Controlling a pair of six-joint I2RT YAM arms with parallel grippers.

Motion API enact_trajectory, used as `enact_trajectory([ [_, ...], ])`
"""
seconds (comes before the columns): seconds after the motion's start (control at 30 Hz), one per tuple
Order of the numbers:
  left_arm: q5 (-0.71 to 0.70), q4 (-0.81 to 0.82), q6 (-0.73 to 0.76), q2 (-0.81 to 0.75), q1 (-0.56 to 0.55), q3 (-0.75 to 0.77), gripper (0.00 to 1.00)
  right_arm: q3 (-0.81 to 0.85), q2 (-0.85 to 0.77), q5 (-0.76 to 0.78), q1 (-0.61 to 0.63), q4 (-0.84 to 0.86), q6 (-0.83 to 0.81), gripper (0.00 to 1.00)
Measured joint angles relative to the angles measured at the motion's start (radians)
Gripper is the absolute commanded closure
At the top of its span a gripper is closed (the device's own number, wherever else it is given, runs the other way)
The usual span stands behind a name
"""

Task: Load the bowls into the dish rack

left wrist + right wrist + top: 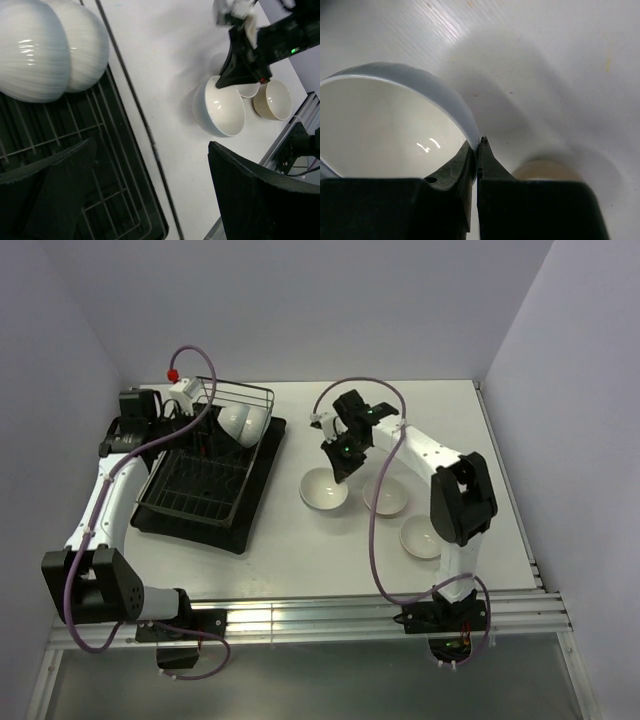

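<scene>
The dark wire dish rack (205, 490) sits on a black tray at the left and holds two white bowls (243, 421) on edge at its far end; they also show in the left wrist view (45, 47). My left gripper (150, 195) hangs open and empty over the rack's right edge. My right gripper (340, 462) is shut on the rim of a white bowl (323, 490), one finger inside and one outside; the bowl also shows in the right wrist view (380, 125). Two more bowls (385, 495) (421, 537) sit on the table to the right.
The white table (300, 560) is walled at the back and both sides. A metal rail (330, 610) runs along the near edge. The rack's black tray (245, 530) extends past the wire basket toward the held bowl.
</scene>
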Motion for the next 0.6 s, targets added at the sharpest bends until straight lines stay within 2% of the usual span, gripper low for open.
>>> enact_trajectory([
  [0.23, -0.017, 0.039, -0.112, -0.031, -0.168, -0.020, 0.00, 0.089, -0.174, -0.071, -0.010, 0.080, 0.163, 1.00],
  [0.37, 0.012, 0.105, -0.230, -0.031, -0.195, -0.040, 0.00, 0.151, -0.220, -0.089, -0.015, 0.134, 0.241, 1.00],
  [0.6, 0.082, 0.279, -0.450, -0.032, -0.227, -0.083, 0.00, 0.161, -0.231, -0.093, -0.017, 0.153, 0.311, 1.00],
])
